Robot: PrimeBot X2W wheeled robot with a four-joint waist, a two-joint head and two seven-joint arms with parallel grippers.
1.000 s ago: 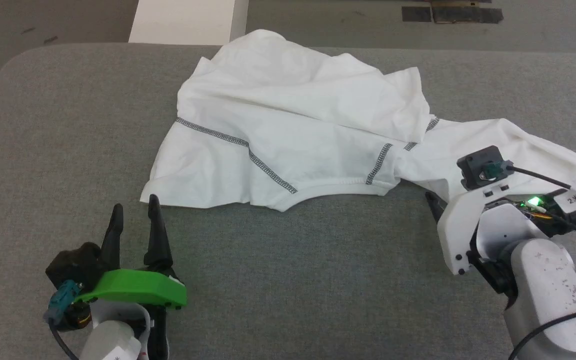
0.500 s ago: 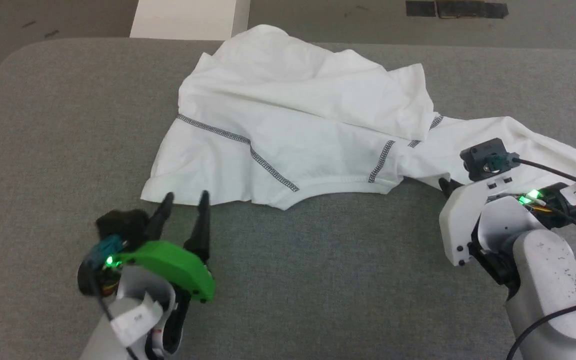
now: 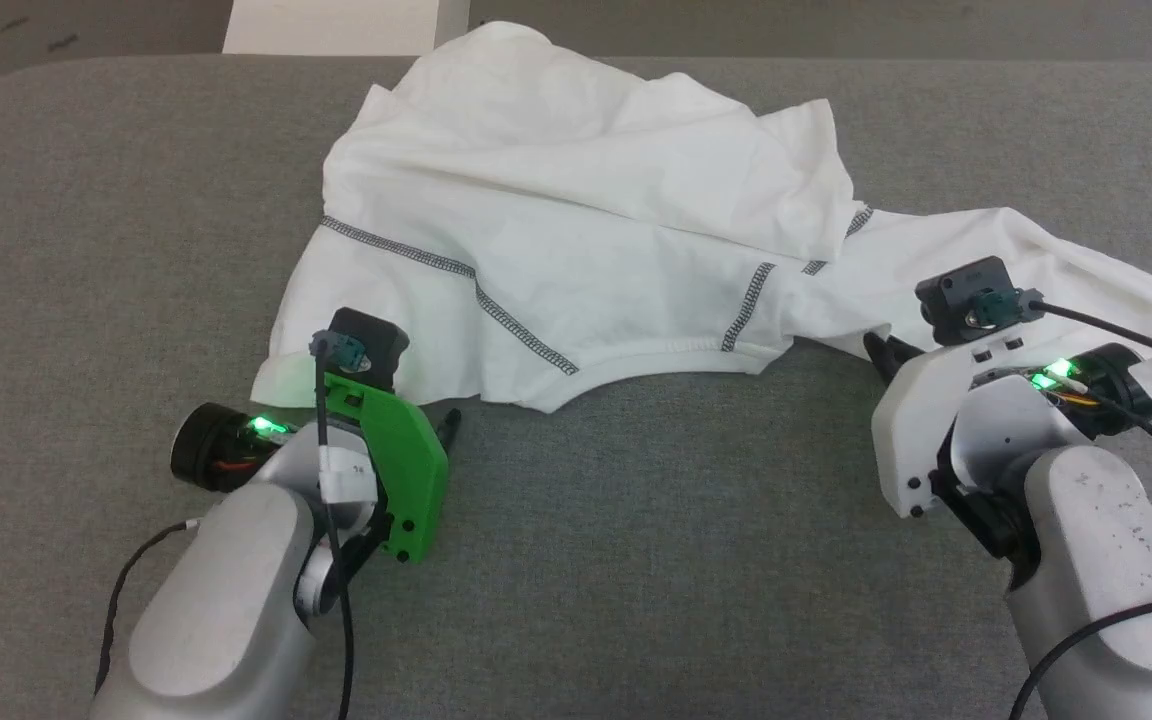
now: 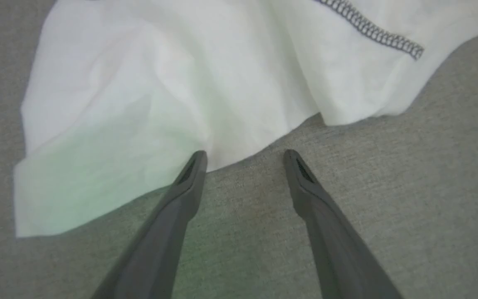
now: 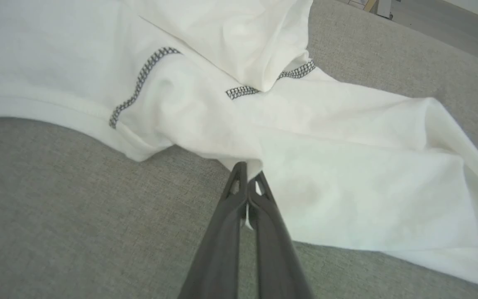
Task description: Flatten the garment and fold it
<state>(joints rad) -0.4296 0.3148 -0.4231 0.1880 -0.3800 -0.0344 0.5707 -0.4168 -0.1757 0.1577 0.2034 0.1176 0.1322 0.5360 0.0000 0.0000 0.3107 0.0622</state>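
On the near part of the grey padded table (image 3: 636,560), my left gripper (image 4: 245,160) stands wide open. One fingertip sits right at the near left hem of the garment (image 3: 556,230), the other over bare table. Over to the right, my right gripper (image 5: 249,176) is pinched tight on the near edge of the sleeve. The garment lies rumpled just beyond both, reaching from mid-table to the far edge. Past that edge stands a white box (image 3: 336,25).
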